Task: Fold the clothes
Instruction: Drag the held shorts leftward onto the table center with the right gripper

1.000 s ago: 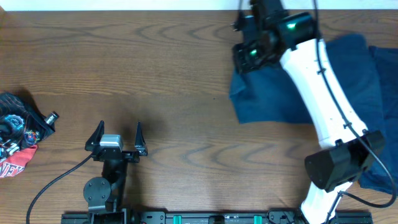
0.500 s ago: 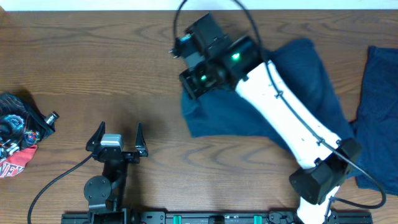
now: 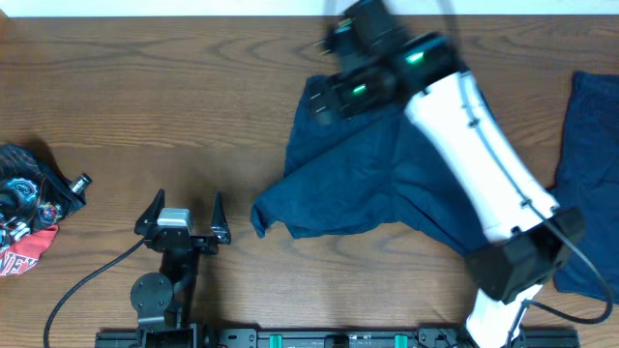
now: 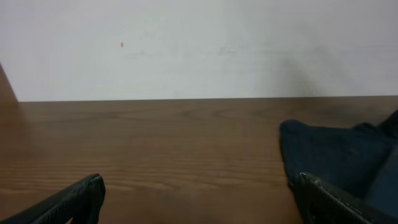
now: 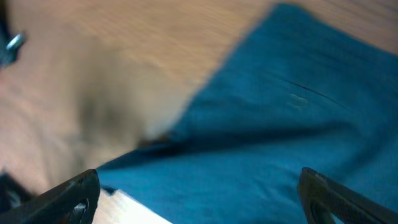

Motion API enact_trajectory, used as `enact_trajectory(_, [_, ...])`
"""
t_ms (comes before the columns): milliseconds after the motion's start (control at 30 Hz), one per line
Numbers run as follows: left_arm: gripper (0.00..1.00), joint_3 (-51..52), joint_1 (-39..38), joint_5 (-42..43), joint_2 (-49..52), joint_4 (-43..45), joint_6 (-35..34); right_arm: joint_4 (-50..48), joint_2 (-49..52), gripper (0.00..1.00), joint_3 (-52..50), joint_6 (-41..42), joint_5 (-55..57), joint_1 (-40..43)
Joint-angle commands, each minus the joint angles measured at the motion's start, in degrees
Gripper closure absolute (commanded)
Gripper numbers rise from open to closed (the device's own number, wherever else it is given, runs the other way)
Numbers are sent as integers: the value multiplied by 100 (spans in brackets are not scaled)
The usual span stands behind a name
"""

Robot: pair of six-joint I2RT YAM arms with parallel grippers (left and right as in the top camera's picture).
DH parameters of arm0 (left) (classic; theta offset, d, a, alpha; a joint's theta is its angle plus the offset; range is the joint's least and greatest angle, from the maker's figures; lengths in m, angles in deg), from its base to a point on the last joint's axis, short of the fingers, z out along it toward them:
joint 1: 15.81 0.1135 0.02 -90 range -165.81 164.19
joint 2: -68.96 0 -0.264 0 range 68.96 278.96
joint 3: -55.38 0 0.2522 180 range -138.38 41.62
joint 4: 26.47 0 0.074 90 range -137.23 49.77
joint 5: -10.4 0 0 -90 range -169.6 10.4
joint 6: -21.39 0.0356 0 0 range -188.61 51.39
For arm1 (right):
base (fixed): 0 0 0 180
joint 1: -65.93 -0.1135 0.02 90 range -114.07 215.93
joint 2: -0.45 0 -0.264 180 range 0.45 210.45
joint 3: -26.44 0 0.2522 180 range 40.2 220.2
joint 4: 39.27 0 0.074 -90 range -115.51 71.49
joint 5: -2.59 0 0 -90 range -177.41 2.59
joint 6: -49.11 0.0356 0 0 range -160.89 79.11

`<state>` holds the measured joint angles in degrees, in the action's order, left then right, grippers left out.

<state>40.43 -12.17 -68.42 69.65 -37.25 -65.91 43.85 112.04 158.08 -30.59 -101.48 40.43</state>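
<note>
Far left: a bundle of patterned cloth is sitting at the edge of the table, well apart from the work. It looks parked out of the way and isn't the piece in hand.

Next along, the left gripper is sitting raised near the front edge, jaws standing wide with nothing between them. Its wrist view is showing bare wood ahead and the near corner of one of the clothes off to its right. My read: it's standing by with fingers spread so it can take that corner once the piece is laid out.

Centre: that garment is lying rumpled on the wood. A point of fabric is trailing toward the left gripper, near it but not touching. A ridge is running down the middle and the edges are curling, so it's not flat and not folded yet. I'm judging this as the spread-out step, early in the task.

The right gripper is hovering over the garment's far-left corner, its arm reaching diagonally across the cloth. Its wrist view is blurring, but the fingers are showing wide at both sides of frame with fabric lying below, not pinched. So it's open and holding nothing.

Far right: a second navy garment is lying at the table edge, partly behind the right arm's base, apparently queued.
</note>
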Motion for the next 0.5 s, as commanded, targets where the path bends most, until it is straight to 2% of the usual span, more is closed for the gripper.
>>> enact_trajectory(0, [2,17,-9,660,-39,-7,-249,254,-179,1,133,142,11,745])
enact_trajectory(100, [2,13,-9,831,-28,-13,-306,564,-179,1,133,-52,11,1169])
enact_trajectory(233, [2,-107,-9,774,160,-85,-323,833,-181,1,133,-249,15,1314])
enact_trajectory(367, [2,-468,-9,605,861,-125,-435,859,-188,1,133,-332,11,1305])
enact_trajectory(467, [2,-1099,-9,612,1711,-219,-444,852,-188,1,133,-323,11,1290])
